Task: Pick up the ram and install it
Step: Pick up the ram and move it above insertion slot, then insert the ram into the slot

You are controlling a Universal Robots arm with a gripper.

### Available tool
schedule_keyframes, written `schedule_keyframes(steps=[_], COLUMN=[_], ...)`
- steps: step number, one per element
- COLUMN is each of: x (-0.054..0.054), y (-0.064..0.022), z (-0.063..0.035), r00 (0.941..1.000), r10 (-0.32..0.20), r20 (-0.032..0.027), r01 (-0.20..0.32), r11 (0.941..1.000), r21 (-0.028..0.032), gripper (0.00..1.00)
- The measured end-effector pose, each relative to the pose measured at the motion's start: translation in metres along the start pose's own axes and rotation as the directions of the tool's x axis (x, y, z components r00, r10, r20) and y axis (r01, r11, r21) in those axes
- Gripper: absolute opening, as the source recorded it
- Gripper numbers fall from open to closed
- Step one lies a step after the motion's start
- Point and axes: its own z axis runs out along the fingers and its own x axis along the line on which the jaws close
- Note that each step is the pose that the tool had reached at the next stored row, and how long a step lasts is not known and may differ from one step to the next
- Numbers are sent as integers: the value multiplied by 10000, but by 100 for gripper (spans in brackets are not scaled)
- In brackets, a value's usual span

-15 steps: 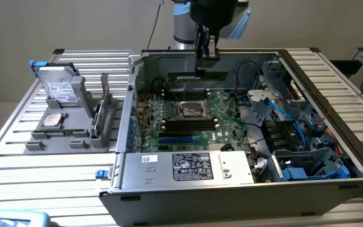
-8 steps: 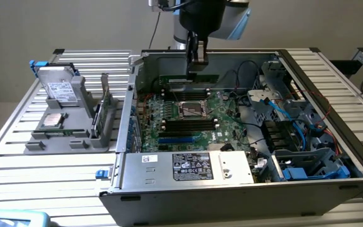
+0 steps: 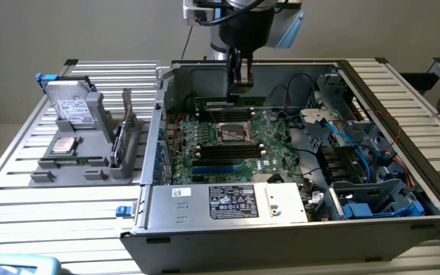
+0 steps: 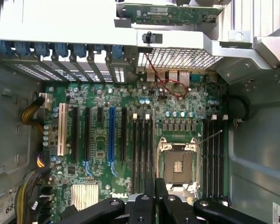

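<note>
My gripper hangs over the far part of the motherboard inside the open computer case. Its dark fingers are shut together, and they appear to hold a thin thing between them. In the wrist view they point down beside the empty processor socket and the dark memory slots. The ram, a narrow green stick, appears to be held between my gripper's fingers. A taller green card stands in the grey holder at the exterior view's left.
The holder also carries a drive and a square silver processor chip. Inside the case are a power supply, blue cables and drive cages. A green board lies beyond the case wall in the wrist view.
</note>
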Motion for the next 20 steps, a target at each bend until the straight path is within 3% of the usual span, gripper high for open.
schedule_keyframes(steps=[4,8,10,20], x=[5,5,5,6], y=[-144,-144,-144,-144], z=[64,66,66,67], r00=[10000,10000,10000,10000], r10=[0,0,1,2], r20=[2,-3,-39,-43], r01=[0,0,-1,-2], r11=[10000,10000,10000,10000], r21=[2,0,0,1], gripper=[13,13,13,13])
